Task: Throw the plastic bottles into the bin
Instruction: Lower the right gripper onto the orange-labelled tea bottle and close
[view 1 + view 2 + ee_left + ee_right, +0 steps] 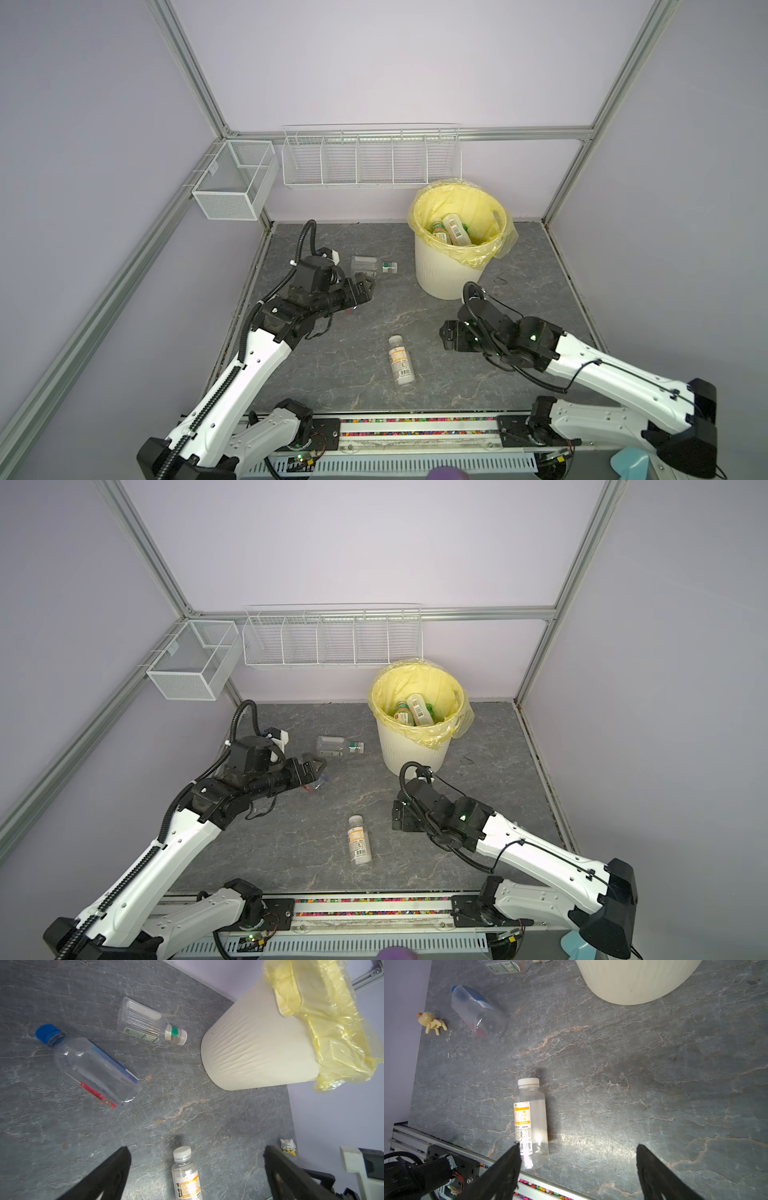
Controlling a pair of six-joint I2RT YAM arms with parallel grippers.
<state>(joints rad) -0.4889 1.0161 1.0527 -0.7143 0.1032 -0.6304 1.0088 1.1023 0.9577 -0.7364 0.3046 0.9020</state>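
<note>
Grey marble-patterned counter (457, 382), lilac walls (374, 62) around. Cream-white ribbed round plastic bin (449, 270), lined with a yellow bag, stands near the far edge and holds several plastic bottles (455, 230). Three lie outside it: a clear white-capped bottle (401, 365) with an orange label toward the front edge, a clear green-banded bottle (372, 266) near the bin, and a clear blue-capped bottle (93, 1066) beneath the left gripper (196, 1148). Left gripper and right gripper (577, 1145) are both spread wide, holding nothing.

Robot lab cell: aluminium framing (519, 134), plain lilac walls (395, 62) (arms (232, 382) bolted down).
</note>
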